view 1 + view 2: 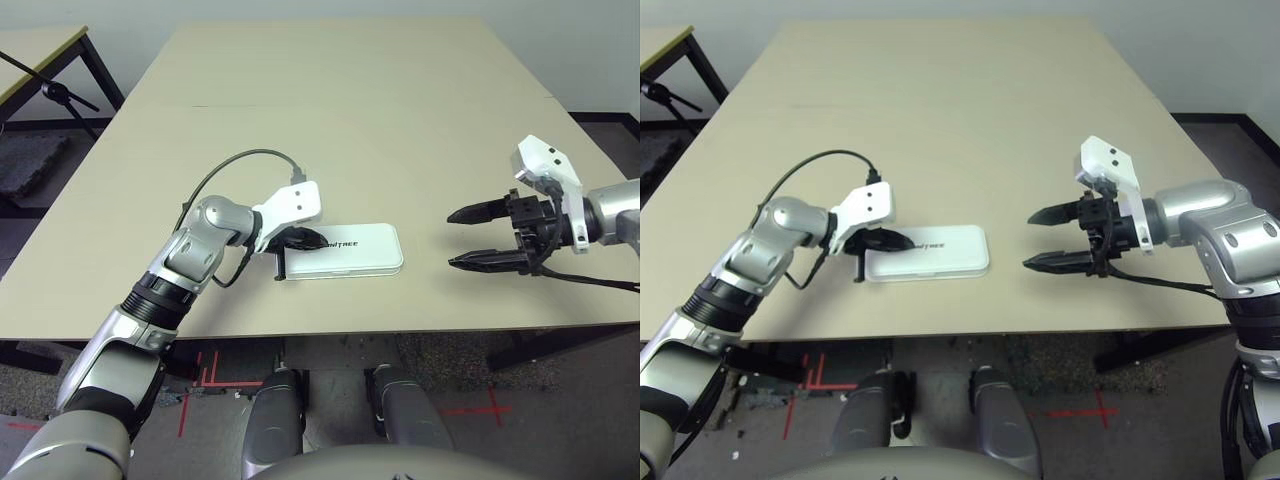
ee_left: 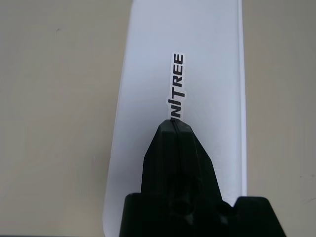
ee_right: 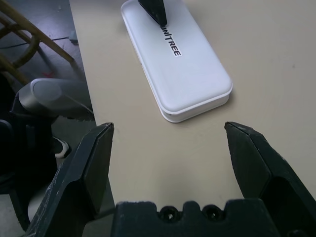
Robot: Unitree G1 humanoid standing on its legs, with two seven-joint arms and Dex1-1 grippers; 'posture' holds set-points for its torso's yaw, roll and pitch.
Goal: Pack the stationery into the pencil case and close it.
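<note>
The white pencil case (image 1: 345, 252) lies flat with its lid down near the table's front edge, dark lettering on top (image 2: 177, 86). My left gripper (image 1: 318, 240) is shut, its black tip resting on the lid at the case's left end, just before the lettering (image 2: 174, 124). My right gripper (image 1: 468, 238) hovers to the right of the case, apart from it, jaws wide open with nothing between them (image 3: 168, 129). The stationery is out of view; the closed lid hides the inside of the case (image 3: 182, 64).
The beige table (image 1: 330, 110) stretches far back and to both sides. Its front edge runs just below the case. A second table (image 1: 30, 50) and a dark stand (image 1: 60, 95) are at the far left, off my table.
</note>
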